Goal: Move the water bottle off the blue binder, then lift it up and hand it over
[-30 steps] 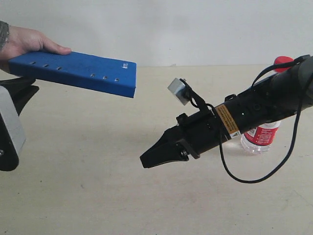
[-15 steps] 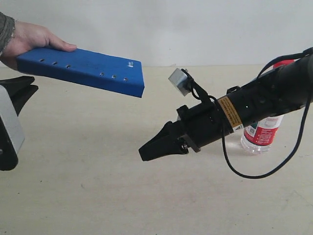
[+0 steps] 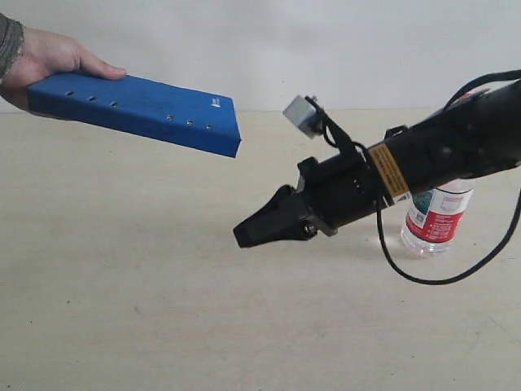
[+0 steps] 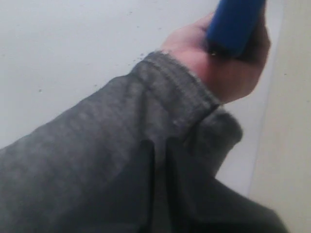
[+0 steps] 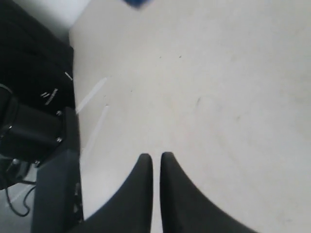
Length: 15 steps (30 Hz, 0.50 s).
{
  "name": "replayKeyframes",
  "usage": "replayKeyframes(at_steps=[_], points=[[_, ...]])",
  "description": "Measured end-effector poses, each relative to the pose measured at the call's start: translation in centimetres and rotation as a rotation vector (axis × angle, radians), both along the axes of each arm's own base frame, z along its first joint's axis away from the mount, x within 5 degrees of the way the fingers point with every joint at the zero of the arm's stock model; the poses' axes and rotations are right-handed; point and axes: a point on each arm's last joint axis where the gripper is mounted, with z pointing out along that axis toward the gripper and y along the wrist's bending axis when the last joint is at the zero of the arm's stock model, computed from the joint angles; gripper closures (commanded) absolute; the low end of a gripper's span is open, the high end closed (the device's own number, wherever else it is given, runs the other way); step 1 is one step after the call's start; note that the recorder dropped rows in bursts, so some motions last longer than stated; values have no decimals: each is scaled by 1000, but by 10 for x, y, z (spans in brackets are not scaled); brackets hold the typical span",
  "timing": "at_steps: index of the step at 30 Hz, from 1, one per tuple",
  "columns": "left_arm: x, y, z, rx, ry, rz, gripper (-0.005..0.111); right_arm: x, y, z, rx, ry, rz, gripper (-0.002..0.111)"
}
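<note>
Above the beige desk (image 3: 163, 318) the black right arm (image 3: 431, 155) slants down, and a person's hand (image 3: 49, 55) holds the flat rectangular bright-blue binder (image 3: 138, 110) in the air at the left. The small clear plastic water bottle (image 3: 438, 216) stands upright on the desk behind that arm, well apart from the binder. The right fingers (image 3: 248, 234) are almost together, a thin slit between, gripping nothing; the left fingers are almost together too.
</note>
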Motion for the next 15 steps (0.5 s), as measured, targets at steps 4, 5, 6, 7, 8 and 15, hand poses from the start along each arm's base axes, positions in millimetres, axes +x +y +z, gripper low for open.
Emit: replayKeyframes(at_steps=[4,5,6,7,8,15], points=[[-11,7,10,-24,-69,25,102,-5,-8,46,-4,-192,-85,107],[-13,9,12,-29,-82,30,102,-7,-10,57,-4,-239,-109,107],[-16,11,14,-34,-100,36,102,-12,-13,75,6,-301,-132,107],[-18,12,16,-38,-112,40,102,-16,-16,87,10,-345,-154,107],[-20,13,18,-42,-125,46,102,-22,-20,101,21,-398,-175,107],[-32,20,25,-62,-190,69,102,-77,-51,193,109,-746,-349,107]])
